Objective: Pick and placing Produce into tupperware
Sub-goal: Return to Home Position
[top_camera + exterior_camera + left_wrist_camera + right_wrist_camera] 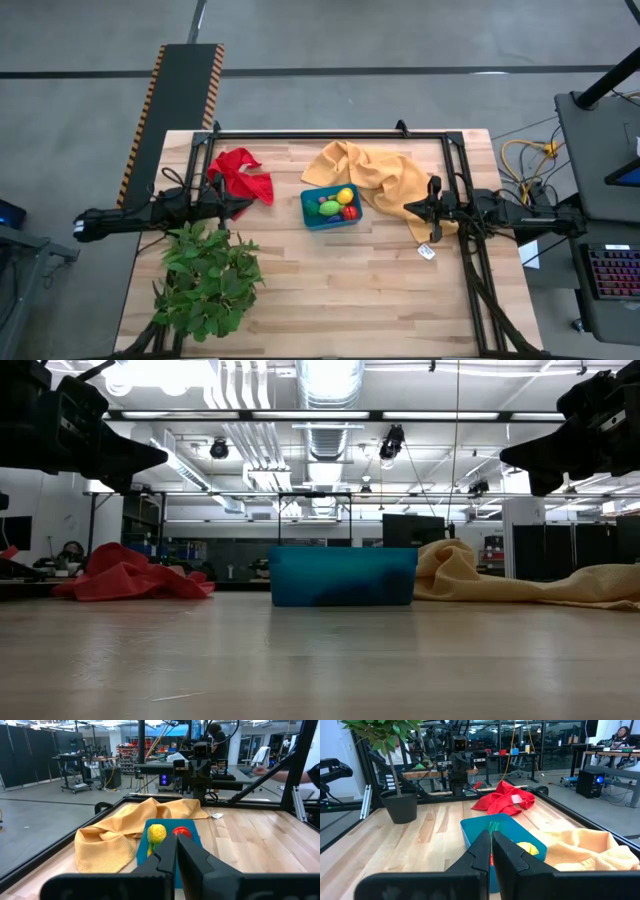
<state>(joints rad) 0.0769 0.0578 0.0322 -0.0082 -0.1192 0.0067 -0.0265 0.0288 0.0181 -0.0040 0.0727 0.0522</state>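
The teal-blue tupperware (330, 207) stands mid-table and holds a yellow piece (345, 195), a light green piece (329, 208) and a red piece (350, 212). It also shows in the low view (343, 576). My left gripper (243, 206) is shut and empty, raised left of the container; its fingers (176, 851) point at the container. My right gripper (408, 209) is shut and empty, raised right of the container; its fingers (491, 845) point at the container (485, 827).
A red cloth (241, 174) lies at the far left and a mustard-yellow cloth (375, 172) at the far right of the container. A leafy potted plant (205, 280) stands at the near left. A small white tag (427, 252) lies near my right gripper.
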